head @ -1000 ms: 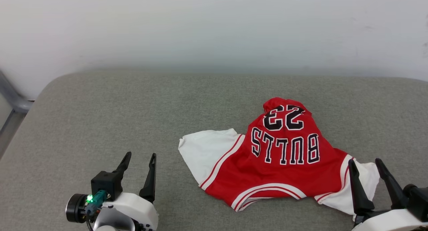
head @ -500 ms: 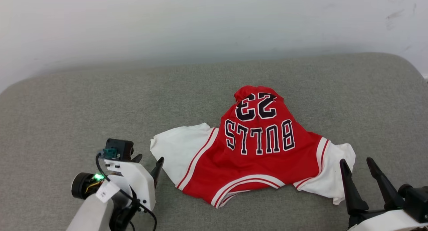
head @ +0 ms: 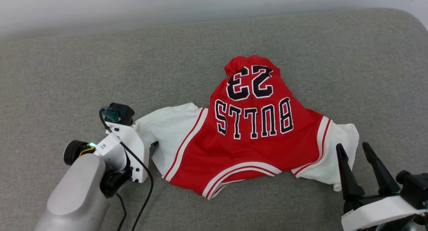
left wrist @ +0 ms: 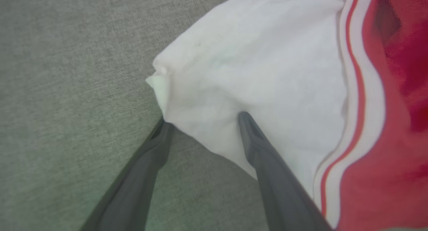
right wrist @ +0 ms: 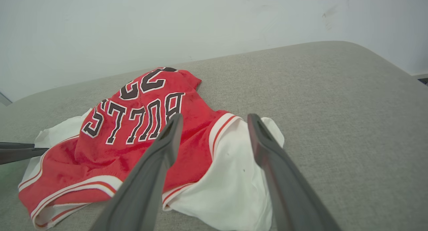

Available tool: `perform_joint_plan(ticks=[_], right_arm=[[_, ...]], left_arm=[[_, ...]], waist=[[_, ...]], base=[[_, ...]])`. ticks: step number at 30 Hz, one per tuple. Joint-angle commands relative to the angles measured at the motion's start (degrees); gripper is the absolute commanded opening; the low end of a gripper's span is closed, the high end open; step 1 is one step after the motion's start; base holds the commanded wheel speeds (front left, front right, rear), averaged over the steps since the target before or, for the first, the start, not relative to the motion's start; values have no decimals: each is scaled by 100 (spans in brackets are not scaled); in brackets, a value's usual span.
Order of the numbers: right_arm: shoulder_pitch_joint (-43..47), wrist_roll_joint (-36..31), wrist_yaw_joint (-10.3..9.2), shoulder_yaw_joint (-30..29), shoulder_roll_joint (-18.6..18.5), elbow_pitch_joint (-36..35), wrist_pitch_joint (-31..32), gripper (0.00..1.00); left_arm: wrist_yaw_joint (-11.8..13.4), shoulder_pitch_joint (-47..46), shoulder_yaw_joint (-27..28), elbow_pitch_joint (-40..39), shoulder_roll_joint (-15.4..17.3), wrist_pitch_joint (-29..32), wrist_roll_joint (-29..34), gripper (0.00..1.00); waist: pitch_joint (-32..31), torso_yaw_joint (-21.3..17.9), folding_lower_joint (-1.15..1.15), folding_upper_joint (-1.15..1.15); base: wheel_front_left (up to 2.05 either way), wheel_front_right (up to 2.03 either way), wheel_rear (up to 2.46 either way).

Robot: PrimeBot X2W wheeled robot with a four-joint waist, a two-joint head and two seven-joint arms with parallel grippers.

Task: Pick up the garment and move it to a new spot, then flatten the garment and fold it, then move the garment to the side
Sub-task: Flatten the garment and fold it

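Your left gripper (left wrist: 204, 119) stands wide, fingertips straddling a white sleeve corner of the garment (head: 247, 150), while your right gripper (right wrist: 215, 119), equally wide, has the other sleeve just ahead.

Bright, even light — soft shadows; left wrist view blurry, fingers (left wrist: 271, 177) and garment (left wrist: 260, 67) soft-focus.

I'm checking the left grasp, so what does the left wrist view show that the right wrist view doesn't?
Left wrist: close up, the open left fingers straddling the corner of a white sleeve. Right wrist: the open right fingers framing the other sleeve, the lettering, the wall. Both: the jersey, the cushion, the left fingers.
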Motion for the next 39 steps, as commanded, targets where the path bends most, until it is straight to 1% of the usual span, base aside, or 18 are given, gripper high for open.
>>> perform_joint_plan(ticks=[1,2,3,4,6,9,15,19,24,29,34,36,39], right_arm=[[-103,24,-4,9,3,61,-41,100],[-128,33,-4,12,3,100,-53,100],[-162,45,-4,12,3,124,-67,100],[-183,66,-4,15,3,151,-78,100],[-193,66,-4,-2,3,201,-78,100],[-174,127,-4,-71,3,286,-30,100],[-92,173,-4,-267,4,368,126,100],[9,249,-4,-403,3,476,427,100],[185,316,-4,-597,3,640,1082,100],[362,186,-4,-639,3,681,2253,100],[361,55,-4,-484,3,559,3237,100],[255,-22,-4,-444,2,602,3485,100],[95,-165,-4,-459,-53,802,3694,100]], left_arm=[[-19,110,-308,174,-52,245,-159,96],[-20,97,-445,195,-28,317,-233,58],[-21,88,-557,182,-20,329,-306,33],[-22,60,-635,162,-3,256,-360,0],[-22,1,-714,172,82,77,-362,0],[1,-8,-654,202,161,-414,-274,0],[362,184,-349,108,261,-1338,-188,0],[574,481,-180,-138,360,-1671,-225,0],[827,994,-43,-627,509,-1781,-294,0],[1065,1489,5,-1247,620,-1739,-352,0],[1175,1807,-56,-1788,634,-1591,-391,0],[1210,1843,-74,-1947,635,-1546,-390,0],[1235,1861,-86,-2108,637,-1536,-402,0]], waist=[[93,-34,-1,0],[109,-38,-1,0],[120,-40,-1,0],[129,-39,-1,0],[124,-29,-1,0],[39,20,-1,0],[-256,207,-1,0],[-469,376,-1,0],[-697,582,-1,0],[-844,781,-1,0],[-856,957,-1,0],[-814,1014,-1,0],[-722,1091,-1,0]], base=[[0,0,0],[0,0,0],[0,0,0],[0,0,0],[0,0,0],[0,0,0],[0,0,0],[0,0,0],[0,0,0],[0,0,0],[0,0,0],[0,0,0],[0,0,0]])
